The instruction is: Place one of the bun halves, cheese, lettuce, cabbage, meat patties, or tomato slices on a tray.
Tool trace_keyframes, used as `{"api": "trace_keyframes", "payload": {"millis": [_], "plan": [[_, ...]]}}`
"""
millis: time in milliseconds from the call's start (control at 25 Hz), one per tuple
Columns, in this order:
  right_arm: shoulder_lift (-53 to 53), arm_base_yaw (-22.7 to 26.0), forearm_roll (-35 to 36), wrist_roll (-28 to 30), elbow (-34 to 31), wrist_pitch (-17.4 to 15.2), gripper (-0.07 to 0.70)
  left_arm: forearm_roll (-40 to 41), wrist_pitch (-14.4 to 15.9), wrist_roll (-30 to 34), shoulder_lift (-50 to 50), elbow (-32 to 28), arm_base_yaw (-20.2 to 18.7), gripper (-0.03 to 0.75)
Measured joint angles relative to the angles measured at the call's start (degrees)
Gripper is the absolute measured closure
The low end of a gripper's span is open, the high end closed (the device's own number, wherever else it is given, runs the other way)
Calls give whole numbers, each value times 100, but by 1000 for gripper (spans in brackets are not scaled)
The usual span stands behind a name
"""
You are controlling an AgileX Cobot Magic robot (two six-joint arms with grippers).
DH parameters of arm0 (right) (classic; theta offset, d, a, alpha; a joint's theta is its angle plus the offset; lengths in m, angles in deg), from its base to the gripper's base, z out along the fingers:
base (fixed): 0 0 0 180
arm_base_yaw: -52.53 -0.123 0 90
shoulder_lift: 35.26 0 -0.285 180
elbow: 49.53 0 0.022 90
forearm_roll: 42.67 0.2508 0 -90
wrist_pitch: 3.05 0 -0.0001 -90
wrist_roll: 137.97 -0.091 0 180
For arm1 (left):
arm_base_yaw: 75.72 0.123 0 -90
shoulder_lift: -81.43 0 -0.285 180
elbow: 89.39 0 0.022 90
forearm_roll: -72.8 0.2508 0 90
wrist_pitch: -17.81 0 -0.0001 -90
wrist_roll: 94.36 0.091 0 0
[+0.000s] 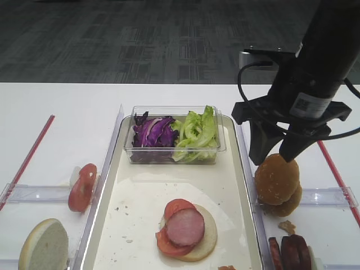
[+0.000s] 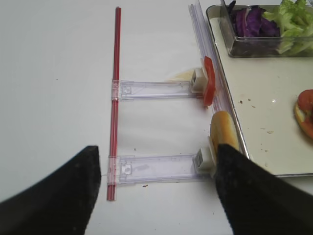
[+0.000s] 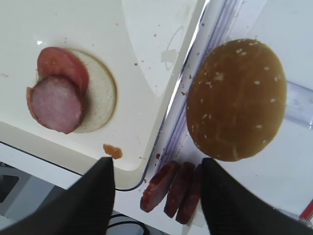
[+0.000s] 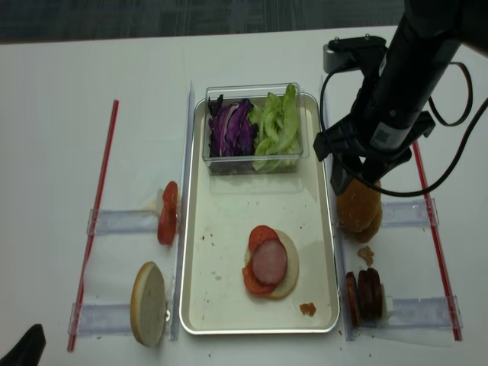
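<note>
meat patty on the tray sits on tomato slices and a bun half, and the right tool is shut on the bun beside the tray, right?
Not quite. The right tool stands open above the bun, as the right wrist view shows. The meat patty does sit on tomato slices and a bun half on the tray.

On my cream tray point(image 1: 225, 185) a bun half point(image 1: 207, 239) lies cut face up under tomato slices point(image 1: 175, 209) and a meat patty point(image 1: 185, 227); lettuce point(image 1: 197, 132) and cabbage point(image 1: 152, 132) lie at its far end.

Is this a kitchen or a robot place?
Probably a robot lab set up as a burger station: a black robot arm over a white table, ingredients sorted in clear plastic holders, and grey office carpet behind.
</note>
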Motion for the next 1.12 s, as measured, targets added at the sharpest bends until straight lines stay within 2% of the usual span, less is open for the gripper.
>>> {"api": "trace_keyframes", "payload": {"millis": [200,480,760,920,1120], "plan": [[0,297,-11,90,0,-14,216,0,0,0,0,0,0,247],[0,1255,-573,154,0,-14,216,0,0,0,0,0,0,247],[0,1996,-1031,154,0,-14,216,0,0,0,0,0,0,247],[0,2239,-1133,162,0,-14,216,0,0,0,0,0,0,247],[0,2279,-1053,170,0,-14,216,0,0,0,0,0,0,247]]}}
